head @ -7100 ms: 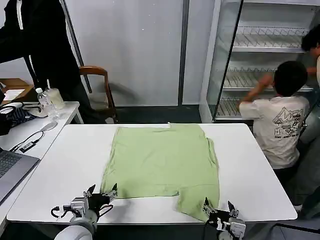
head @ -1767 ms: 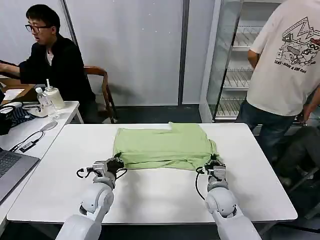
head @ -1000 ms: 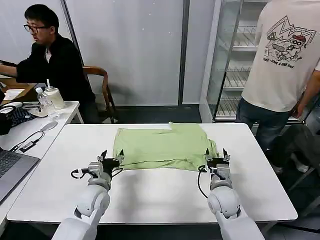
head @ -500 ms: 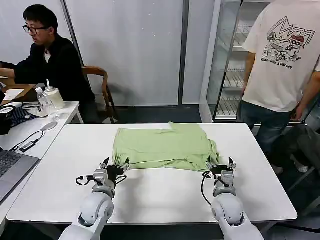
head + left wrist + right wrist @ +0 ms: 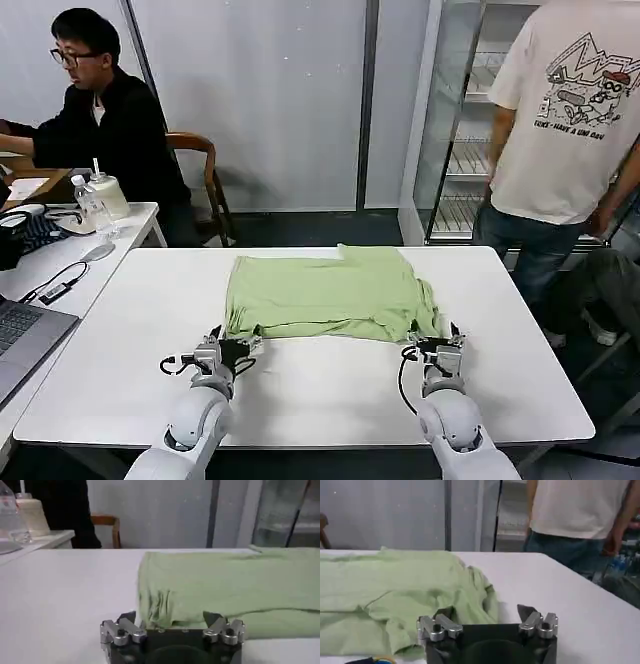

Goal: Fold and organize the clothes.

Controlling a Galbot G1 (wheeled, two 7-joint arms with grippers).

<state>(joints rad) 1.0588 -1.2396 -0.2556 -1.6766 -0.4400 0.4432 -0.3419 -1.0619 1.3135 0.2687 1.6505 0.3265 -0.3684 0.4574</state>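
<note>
Both the left hand [image 5: 230, 347] and right hand [image 5: 441, 344] sit open just short of the soft, limp T-shirt [image 5: 325, 293], probably best pinched at its near folded corners.

Lab: laptop desk [image 5: 60, 290], shelved cabinet [image 5: 470, 110]

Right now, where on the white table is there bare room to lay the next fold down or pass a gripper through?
Bare tabletop runs along the near edge, between the left gripper and right gripper, both open just short of the T-shirt. Strips flank the shirt on either side. The far middle is taken by the shirt. The side desk on the robot's left is cluttered.
</note>
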